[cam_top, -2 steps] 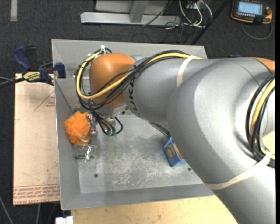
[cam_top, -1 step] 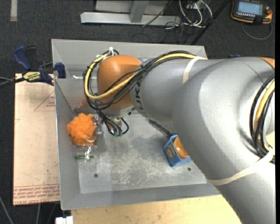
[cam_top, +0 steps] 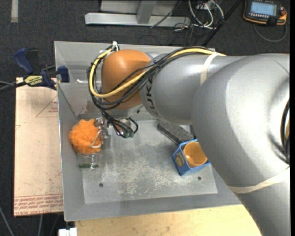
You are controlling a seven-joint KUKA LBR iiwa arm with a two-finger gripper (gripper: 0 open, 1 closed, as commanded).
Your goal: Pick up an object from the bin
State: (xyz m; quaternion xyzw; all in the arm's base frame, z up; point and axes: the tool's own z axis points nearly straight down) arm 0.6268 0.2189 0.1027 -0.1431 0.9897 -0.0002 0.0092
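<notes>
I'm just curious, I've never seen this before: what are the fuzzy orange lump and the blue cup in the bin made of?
The orange lump looks like soft sponge or yarn, since its surface is crumbly and matte. The blue cup seems to be hard plastic, possibly foam: it has smooth straight walls, an orange inside and a faint sheen.

And there's the blue box (cam_top: 184,161), tipped so that its orange-lined mouth faces up. Just up and to the left of it lies a dark grey bar (cam_top: 173,131), flat, its upper end hidden. Well off to the box's left sits a small clear piece with a green bit (cam_top: 88,164). Far above the box: a grey metal stand (cam_top: 138,16), a tangle of cables (cam_top: 207,16) and, rightmost, an orange-and-black handheld controller (cam_top: 265,11).
</notes>
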